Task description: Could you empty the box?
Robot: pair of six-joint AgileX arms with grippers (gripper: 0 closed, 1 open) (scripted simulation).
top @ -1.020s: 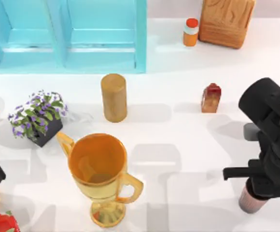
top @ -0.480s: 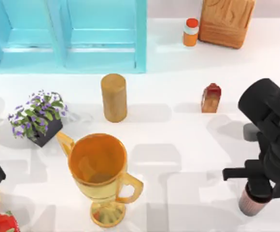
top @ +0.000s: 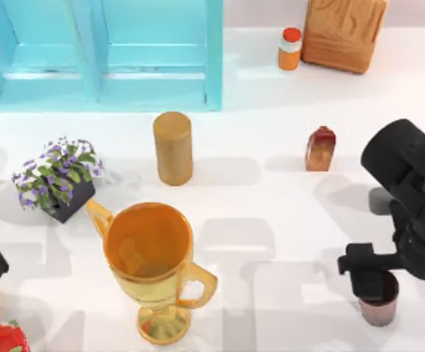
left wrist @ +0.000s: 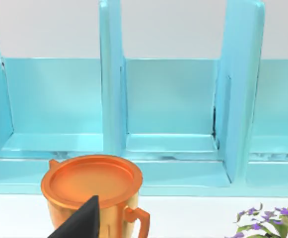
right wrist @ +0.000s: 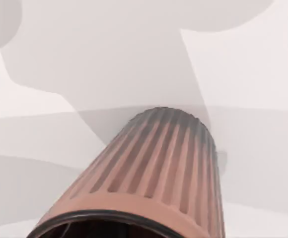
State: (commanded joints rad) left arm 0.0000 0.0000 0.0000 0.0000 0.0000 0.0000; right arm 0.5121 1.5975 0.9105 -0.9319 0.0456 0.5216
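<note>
Right tool is easing back off the cup, leaving it upright on the tabletop well apart from the box, which is looking emptied; tool's spread: cannot tell.

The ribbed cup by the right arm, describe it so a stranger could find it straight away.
Start at the big orange trophy cup near the table's front. Go to the top view's right, under the right gripper: the small ribbed cup stands there, pinkish-brown, dark inside, the sole fluted thing.
</note>
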